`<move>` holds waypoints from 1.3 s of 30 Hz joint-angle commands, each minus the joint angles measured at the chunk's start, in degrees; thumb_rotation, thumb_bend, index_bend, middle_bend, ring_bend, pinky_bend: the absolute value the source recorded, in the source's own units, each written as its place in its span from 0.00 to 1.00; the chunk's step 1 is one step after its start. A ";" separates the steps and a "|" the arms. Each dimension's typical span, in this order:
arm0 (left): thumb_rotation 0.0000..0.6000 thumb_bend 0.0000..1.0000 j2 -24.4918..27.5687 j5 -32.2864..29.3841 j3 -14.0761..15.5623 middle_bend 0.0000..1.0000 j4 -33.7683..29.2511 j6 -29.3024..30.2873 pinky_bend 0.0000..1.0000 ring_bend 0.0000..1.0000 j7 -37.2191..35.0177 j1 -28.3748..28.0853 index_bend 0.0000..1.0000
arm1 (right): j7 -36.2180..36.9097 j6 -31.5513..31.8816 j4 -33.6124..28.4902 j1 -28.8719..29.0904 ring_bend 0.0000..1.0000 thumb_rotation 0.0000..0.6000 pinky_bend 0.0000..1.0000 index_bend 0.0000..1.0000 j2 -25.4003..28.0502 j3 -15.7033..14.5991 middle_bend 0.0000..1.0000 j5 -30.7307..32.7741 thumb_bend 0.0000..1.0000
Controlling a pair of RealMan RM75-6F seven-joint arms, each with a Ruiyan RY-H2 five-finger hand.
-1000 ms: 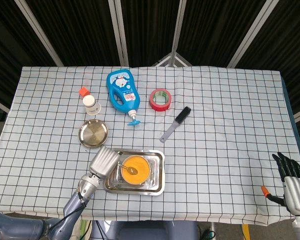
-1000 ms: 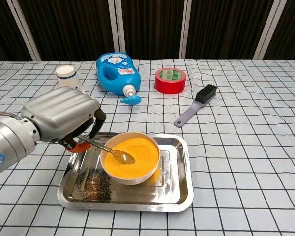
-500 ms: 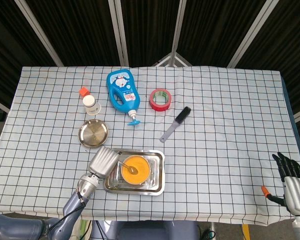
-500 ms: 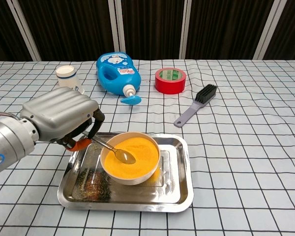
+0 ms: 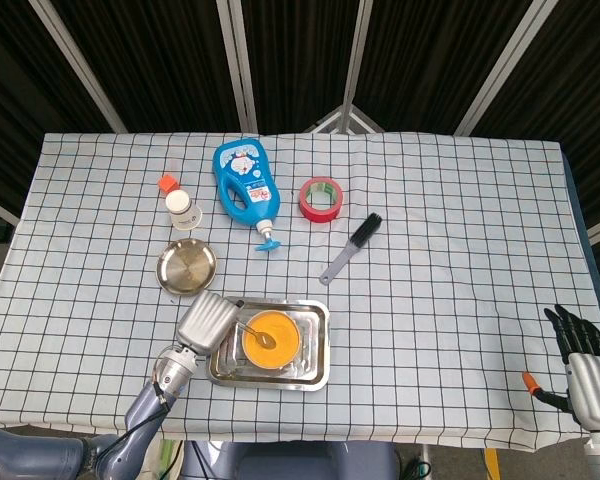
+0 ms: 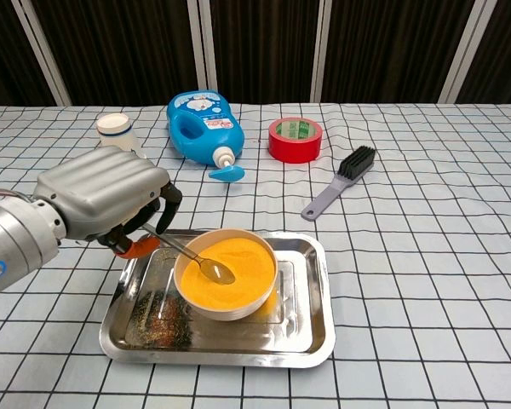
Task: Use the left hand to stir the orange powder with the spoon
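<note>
A cream bowl [image 6: 226,273] [image 5: 271,337] full of orange powder stands in a steel tray [image 6: 311,319] [image 5: 318,345] near the table's front edge. A metal spoon [image 6: 196,258] [image 5: 257,334] slants into the bowl, its tip resting on the powder. My left hand [image 6: 102,198] [image 5: 205,320] grips the spoon's handle just left of the bowl, above the tray's left rim. Off the table's front right corner hangs my right hand [image 5: 583,362], with fingers apart and nothing in it; it shows in the head view only.
A dark pile of spice [image 6: 163,313] lies in the tray's front left. Behind the tray are a blue bottle [image 6: 203,124], a red tape roll [image 6: 295,140], a black brush [image 6: 339,192], a white jar [image 6: 117,132] and a steel dish [image 5: 187,266].
My left hand has shifted slightly with the spoon, tilting the handle slightly steeper. The spoon's tip has stayed on the powder.
</note>
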 commanded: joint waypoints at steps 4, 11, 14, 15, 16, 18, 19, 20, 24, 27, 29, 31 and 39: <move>1.00 0.47 0.03 0.00 -0.15 0.76 0.02 -0.28 0.84 0.78 0.13 0.10 0.55 | 0.06 -0.07 -0.04 -0.01 0.00 1.00 0.00 0.00 0.02 -0.02 0.00 0.06 0.31; 1.00 0.47 -0.18 -0.13 -0.39 0.76 0.66 -0.61 0.84 0.78 0.46 0.15 0.55 | 0.03 -0.07 -0.03 0.00 0.00 1.00 0.00 0.00 0.04 -0.01 0.00 0.05 0.31; 1.00 0.47 -0.45 -0.21 -0.63 0.76 1.07 -0.78 0.84 0.78 0.46 0.12 0.55 | 0.02 -0.09 -0.03 0.00 0.00 1.00 0.00 0.00 0.04 -0.01 0.00 0.08 0.31; 1.00 0.47 -0.53 -0.28 -0.71 0.76 1.17 -0.84 0.84 0.78 0.47 0.11 0.55 | 0.01 -0.09 -0.03 0.00 0.00 1.00 0.00 0.00 0.03 -0.01 0.00 0.08 0.31; 1.00 0.47 -0.64 -0.32 -0.79 0.77 1.32 -0.91 0.84 0.78 0.52 0.09 0.55 | 0.00 -0.10 -0.02 0.01 0.00 1.00 0.00 0.00 0.04 0.00 0.00 0.10 0.31; 1.00 0.48 -0.82 -0.41 -0.88 0.77 1.51 -1.00 0.84 0.78 0.59 0.09 0.55 | 0.01 -0.14 -0.01 0.01 0.00 1.00 0.00 0.00 0.04 -0.02 0.00 0.11 0.31; 1.00 0.49 -0.95 -0.45 -0.93 0.77 1.63 -1.04 0.84 0.78 0.62 0.10 0.55 | -0.01 -0.15 -0.01 0.02 0.00 1.00 0.00 0.00 0.04 -0.02 0.00 0.11 0.31; 1.00 0.51 -1.01 -0.44 -0.96 0.77 1.69 -1.04 0.84 0.78 0.67 0.10 0.55 | -0.02 -0.15 -0.01 0.03 0.00 1.00 0.00 0.00 0.04 -0.01 0.00 0.10 0.31; 1.00 0.55 -1.24 -0.46 -1.08 0.77 1.80 -1.02 0.84 0.78 0.71 0.20 0.56 | 0.00 -0.19 0.00 0.03 0.00 1.00 0.00 0.00 0.05 -0.03 0.00 0.11 0.31; 1.00 0.56 -1.22 -0.52 -1.16 0.77 1.71 -1.04 0.84 0.78 0.76 0.26 0.56 | -0.02 -0.17 -0.01 0.03 0.00 1.00 0.00 0.00 0.07 -0.03 0.00 0.09 0.31; 1.00 0.57 -1.12 -0.56 -1.25 0.77 1.50 -1.01 0.84 0.78 0.74 0.33 0.56 | -0.05 -0.17 -0.01 0.02 0.00 1.00 0.00 0.00 0.07 -0.04 0.00 0.08 0.31; 1.00 0.57 -0.97 -0.66 -1.29 0.77 1.22 -1.03 0.84 0.78 0.77 0.38 0.56 | -0.06 -0.15 0.00 0.02 0.00 1.00 0.00 0.00 0.06 -0.04 0.00 0.07 0.31; 1.00 0.57 0.52 -4.69 -3.03 0.78 -3.04 -1.59 0.84 0.78 1.34 0.56 0.57 | -0.16 -0.12 0.03 0.02 0.00 1.00 0.00 0.00 0.02 -0.04 0.00 0.04 0.31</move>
